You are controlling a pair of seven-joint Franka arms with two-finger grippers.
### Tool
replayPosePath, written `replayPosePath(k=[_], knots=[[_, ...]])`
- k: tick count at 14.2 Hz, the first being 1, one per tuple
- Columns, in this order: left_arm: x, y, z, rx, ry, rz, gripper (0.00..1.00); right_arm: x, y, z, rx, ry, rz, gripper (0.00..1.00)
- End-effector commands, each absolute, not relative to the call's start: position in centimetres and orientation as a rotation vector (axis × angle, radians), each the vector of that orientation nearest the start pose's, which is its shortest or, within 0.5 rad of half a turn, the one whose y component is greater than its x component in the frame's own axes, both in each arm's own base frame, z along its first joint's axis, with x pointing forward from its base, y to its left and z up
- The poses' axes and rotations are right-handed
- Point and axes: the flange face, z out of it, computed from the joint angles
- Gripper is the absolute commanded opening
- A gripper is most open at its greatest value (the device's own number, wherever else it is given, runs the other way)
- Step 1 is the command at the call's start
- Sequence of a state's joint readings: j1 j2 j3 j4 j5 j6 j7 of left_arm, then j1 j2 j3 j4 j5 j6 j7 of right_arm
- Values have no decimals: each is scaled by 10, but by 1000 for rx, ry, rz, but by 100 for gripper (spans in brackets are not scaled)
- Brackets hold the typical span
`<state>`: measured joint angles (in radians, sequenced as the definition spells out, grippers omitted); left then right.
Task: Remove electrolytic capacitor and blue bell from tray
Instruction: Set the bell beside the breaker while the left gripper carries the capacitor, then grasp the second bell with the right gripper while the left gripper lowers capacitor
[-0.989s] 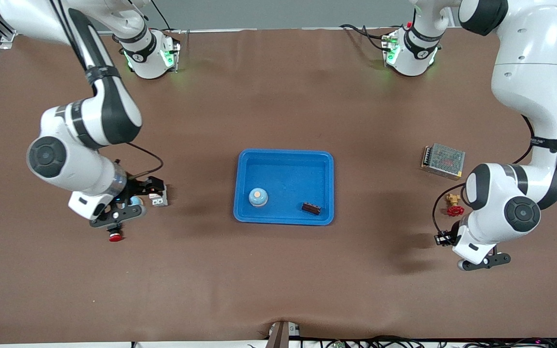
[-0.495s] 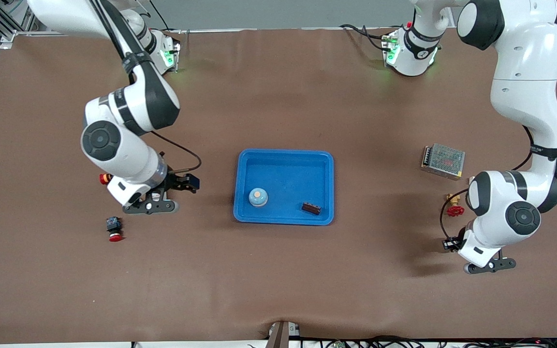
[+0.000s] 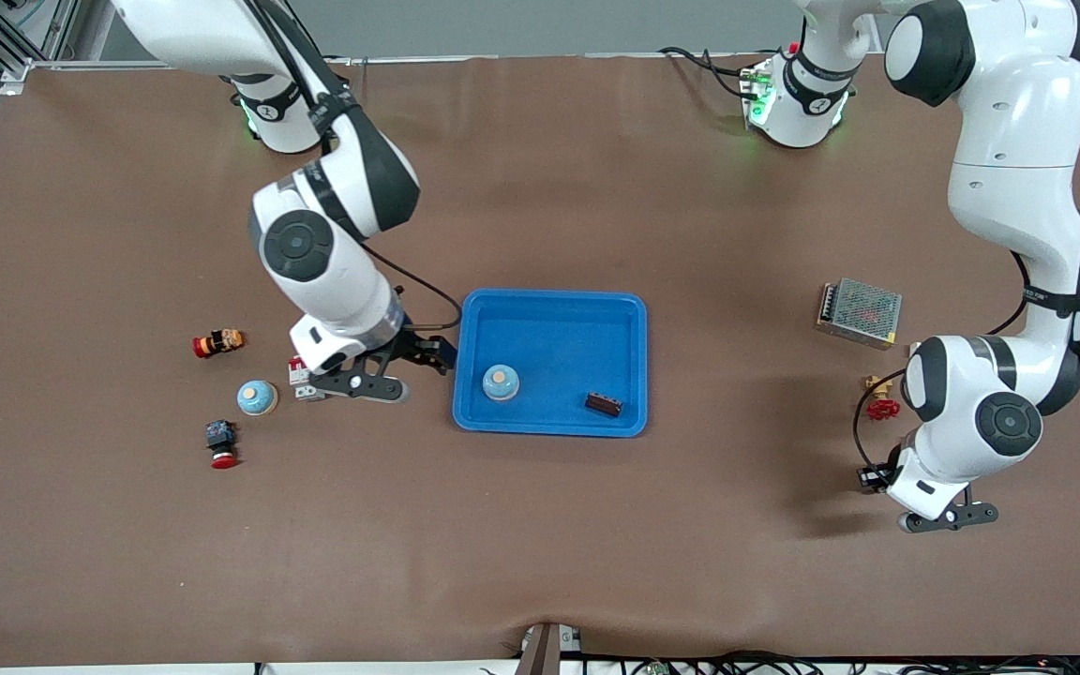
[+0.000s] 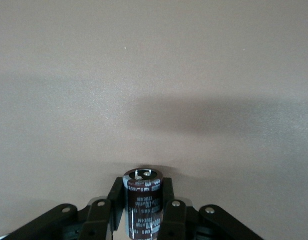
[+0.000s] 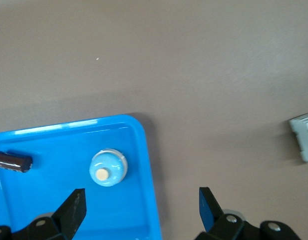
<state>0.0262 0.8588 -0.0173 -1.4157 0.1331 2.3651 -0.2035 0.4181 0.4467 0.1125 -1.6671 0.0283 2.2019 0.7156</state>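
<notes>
The left gripper [image 4: 142, 216] fingers clamp a dark cylindrical electrolytic capacitor [image 4: 142, 194] above the brown table [image 4: 154, 75]. The right gripper [image 5: 141, 207] fingers gape wide over the rim of the shallow bright-blue plastic tray [image 5: 150, 165], with the pale-blue domed bell [image 5: 108, 167] in the tray just ahead of them. Likely next: centre the fingers on the bell, descend, close

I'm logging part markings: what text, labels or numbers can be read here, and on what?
Dark cylindrical electrolytic capacitor in the left gripper: white print, too blurred to read.
Black strap on the left arm: lettering too small to read.
No other text shows.
</notes>
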Motion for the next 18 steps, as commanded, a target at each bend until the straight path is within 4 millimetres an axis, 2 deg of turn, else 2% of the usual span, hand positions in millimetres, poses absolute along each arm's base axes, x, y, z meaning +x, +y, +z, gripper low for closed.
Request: replayPosePath(k=[1,5,7,9,10,11,14,18], knots=[[742,16,187,-3037,-165,-198,0,585,366,336,-3002,395,-29,100],[742,18,184,-3036,-161,-195,0,581,398,315,-2992,466,-7,100],[741,25,184,-3033,-117,-191,0,578,410,307,-2994,478,-3,100],[742,27,185,-3034,-118,-193,0,579,412,301,-2997,481,-1,100],[742,27,185,-3034,-121,-193,13,581,411,298,-2998,485,-3,100],[742,27,185,-3034,-121,-193,53,582,410,294,-2996,487,-7,100],[741,26,184,-3034,-137,-194,55,583,413,280,-2988,484,-18,100],[742,26,184,-3034,-138,-210,97,580,420,262,-2992,468,-22,100]])
